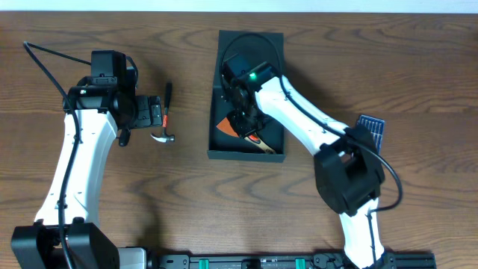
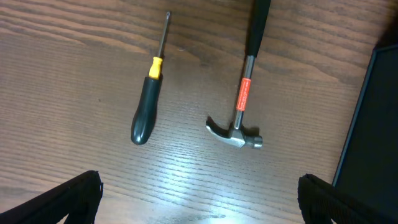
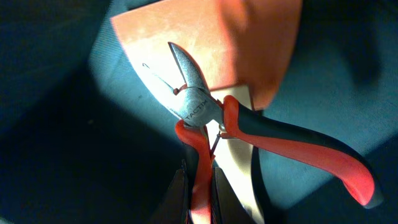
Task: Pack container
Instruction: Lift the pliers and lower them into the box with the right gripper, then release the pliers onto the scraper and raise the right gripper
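1. Teal-black container (image 1: 218,149) sits open-topped at the middle of the wood table (image 1: 418,67), with the right arm reaching down into it.
2. Right gripper (image 3: 198,200) is inside the container, jaws pinched nearly together on one red handle of the cutters (image 3: 194,106).
3. Cutters have a grey metal head and red-and-black handles. The free handle sweeps out to the right in the right wrist view.
4. Under the cutters, on the container floor, lies an orange scraper (image 3: 249,43) with a pale handle.
5. Left gripper (image 2: 199,196) hangs over bare table left of the container, jaws spread wide and holding nothing. Only its two dark fingertips (image 2: 65,199) show at the bottom corners of the left wrist view.
6. Hammer (image 2: 241,106) lies flat on the table to the right of the left gripper. It has a steel claw head, a red band on the shaft and a black grip.
7. Screwdriver (image 2: 148,102), with a black-and-yellow handle, lies beside the hammer, apart from it.
8. Container's dark wall shows at the right edge of the left wrist view, near the hammer.
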Available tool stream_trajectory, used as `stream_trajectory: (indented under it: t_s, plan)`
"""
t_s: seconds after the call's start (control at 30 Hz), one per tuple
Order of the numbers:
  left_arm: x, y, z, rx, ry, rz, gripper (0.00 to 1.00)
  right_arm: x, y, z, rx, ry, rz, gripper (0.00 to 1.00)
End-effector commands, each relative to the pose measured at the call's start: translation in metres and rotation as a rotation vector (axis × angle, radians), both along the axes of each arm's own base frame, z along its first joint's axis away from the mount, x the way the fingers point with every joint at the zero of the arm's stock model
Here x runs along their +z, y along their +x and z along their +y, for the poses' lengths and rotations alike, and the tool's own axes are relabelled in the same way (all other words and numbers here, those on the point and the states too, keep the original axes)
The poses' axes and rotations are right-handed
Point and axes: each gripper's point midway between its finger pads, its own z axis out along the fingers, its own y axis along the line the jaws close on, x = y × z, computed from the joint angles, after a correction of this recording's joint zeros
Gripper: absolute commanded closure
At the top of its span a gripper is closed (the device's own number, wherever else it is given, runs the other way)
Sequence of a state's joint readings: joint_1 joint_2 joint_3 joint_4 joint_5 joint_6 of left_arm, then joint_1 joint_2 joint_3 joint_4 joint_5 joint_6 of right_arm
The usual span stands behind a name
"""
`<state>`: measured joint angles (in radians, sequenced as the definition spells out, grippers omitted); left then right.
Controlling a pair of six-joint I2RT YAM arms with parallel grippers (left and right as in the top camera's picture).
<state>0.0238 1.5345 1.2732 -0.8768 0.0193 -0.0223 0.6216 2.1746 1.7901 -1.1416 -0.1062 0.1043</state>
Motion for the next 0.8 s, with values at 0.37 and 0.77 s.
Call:
stream_trajectory:
  t_s: [0.37, 0.77]
  plan:
    - [0.008, 0.005, 0.000, 0.000, 0.006, -0.019, 0.01, -0.022, 0.001, 0.006, 0.040, 0.002, 0.020, 0.78]
    - [0.008, 0.005, 0.000, 0.000, 0.006, -0.019, 0.01, 0.018, 0.032, 0.001, -0.013, 0.040, -0.037, 0.63]
